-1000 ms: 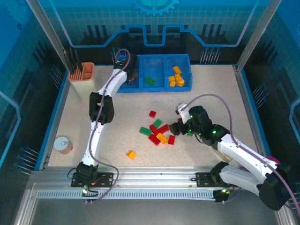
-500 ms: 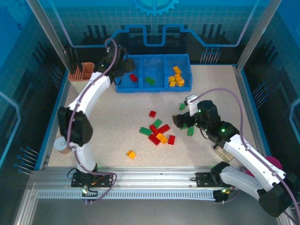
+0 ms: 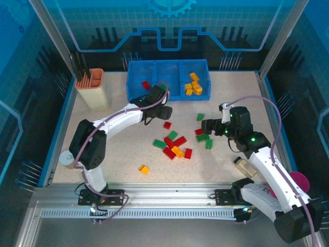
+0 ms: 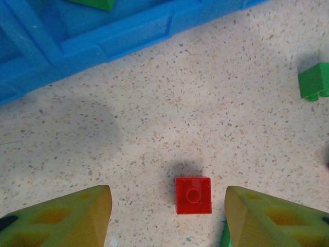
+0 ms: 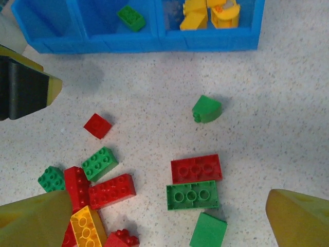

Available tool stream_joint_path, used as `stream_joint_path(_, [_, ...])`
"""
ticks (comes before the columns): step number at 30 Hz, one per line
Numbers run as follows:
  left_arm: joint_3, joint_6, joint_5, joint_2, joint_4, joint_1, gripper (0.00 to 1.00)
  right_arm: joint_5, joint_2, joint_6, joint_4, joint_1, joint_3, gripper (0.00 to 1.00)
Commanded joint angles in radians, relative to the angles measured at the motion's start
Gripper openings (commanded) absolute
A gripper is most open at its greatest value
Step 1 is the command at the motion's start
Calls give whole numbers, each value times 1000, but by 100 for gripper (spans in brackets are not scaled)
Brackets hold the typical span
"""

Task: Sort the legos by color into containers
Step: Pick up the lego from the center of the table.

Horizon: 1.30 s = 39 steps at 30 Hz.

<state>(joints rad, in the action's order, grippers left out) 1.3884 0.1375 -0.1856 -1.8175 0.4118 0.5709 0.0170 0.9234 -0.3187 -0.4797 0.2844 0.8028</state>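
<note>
The blue bin [image 3: 154, 95] stands at the back with three compartments: a red lego [image 3: 146, 85] in the left one, a green one [image 5: 130, 17] in the middle, yellow ones [image 3: 193, 84] on the right. My left gripper [image 3: 165, 111] hovers open just in front of the bin. A small red lego [image 4: 193, 195] lies on the table between its fingers [image 4: 72, 218], untouched. My right gripper [image 3: 207, 126] is open and holds nothing. It hangs over an upturned red lego [image 5: 196, 169] and an upturned green lego [image 5: 193, 195]. Several more legos [image 3: 172, 145] lie clustered mid-table.
A peach slotted holder [image 3: 91, 82] stands back left. A tape roll [image 3: 68, 158] lies at the left edge and a pink cup [image 3: 298, 181] at the right. A lone yellow lego [image 3: 144, 169] lies near the front and a rounded green lego [image 5: 206, 108] sits before the bin.
My left arm swung from the bin's left compartment, where a red lego now lies, down over the small red lego. My right gripper drew back to the right and opened wider.
</note>
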Motion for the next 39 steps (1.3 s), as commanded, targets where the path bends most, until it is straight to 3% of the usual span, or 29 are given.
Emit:
stream_joint_path(1, [-5,-49,34,-40,-53,-1,62,61,34,-18,-43,-19,19,97])
stream_joint_path(13, [33,-47,64,-183,-27,54,64,49,48,-6,-12,-30,-18,98])
stream_joint_path(20, [82,-21,24,-256,24,64,61,44,48,-5,1,-36,-37,98])
stream_joint_path(26, [100,3,-17,-290,45,64,49,46,43,1,4,-43,-45,99])
stream_joint_path(32, [112,23,-32,-310,71,63,29,21,54,-12,-6,-49,-44,99])
stream_joint_path(39, [90,52,-28,-291,85,60,13,-28,228,-59,0,-59,36,97])
